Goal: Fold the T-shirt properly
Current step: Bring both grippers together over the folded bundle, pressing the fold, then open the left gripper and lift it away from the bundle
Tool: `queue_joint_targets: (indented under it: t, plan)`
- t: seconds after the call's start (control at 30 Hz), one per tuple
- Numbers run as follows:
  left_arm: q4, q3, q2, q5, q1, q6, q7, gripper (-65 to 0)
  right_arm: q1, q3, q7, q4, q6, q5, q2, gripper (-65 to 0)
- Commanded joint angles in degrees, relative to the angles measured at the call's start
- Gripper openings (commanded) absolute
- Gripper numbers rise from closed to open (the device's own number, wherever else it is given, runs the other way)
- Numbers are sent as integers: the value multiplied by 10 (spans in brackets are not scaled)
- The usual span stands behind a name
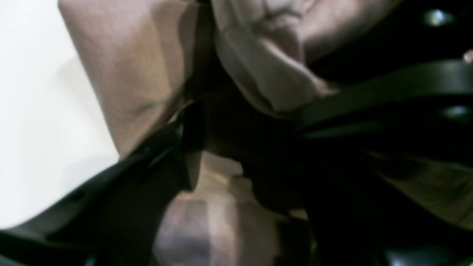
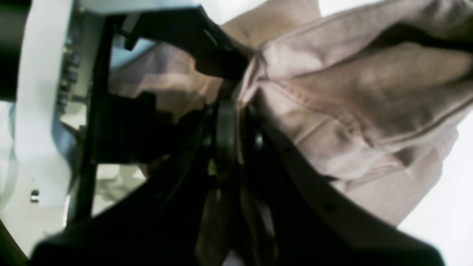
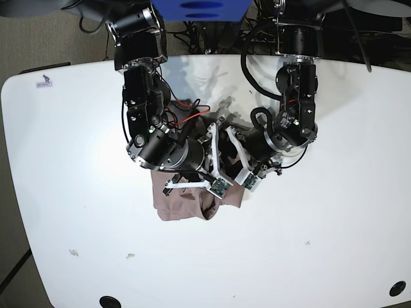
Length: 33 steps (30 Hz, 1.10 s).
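Observation:
The mauve-brown T-shirt (image 3: 183, 208) lies bunched in a small heap at the middle of the white table (image 3: 334, 244), under both grippers. In the right wrist view the right gripper (image 2: 236, 83) is shut, with a gathered hem of the T-shirt (image 2: 351, 92) pinched at its tips. The left gripper (image 1: 244, 118) has its dark fingers (image 1: 369, 96) spread apart. Folds of the T-shirt (image 1: 140, 66) hang just beyond and between them, and a fold touches one finger. In the base view both grippers meet over the heap's middle, their tips hidden by the wrists.
Red and black cables (image 3: 186, 119) hang behind the arm on the left of the base view. The two arm bases stand at the table's far edge. The table's rounded front corners carry dark holes (image 3: 109, 300).

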Motion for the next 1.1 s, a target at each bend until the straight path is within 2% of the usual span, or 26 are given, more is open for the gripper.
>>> queue_joint_targets:
  t: [0.0,0.57,0.77,1.07]
  plan:
    - [23,0,1,6,-2,3,17,-354,6,-2,6,5,1,13,-6,-650]
    - [101,-1,3,5,-2,3,17,-354,6,-2,5,35,1,13,-6,-650]
    - [138,-38,20,-2,-2,4,0,-344,6,-2,5,51,1,13,-6,-650]
    - [141,-81,22,-27,-15,4,1,-343,6,-2,-8,51,1,12,-6,-650]
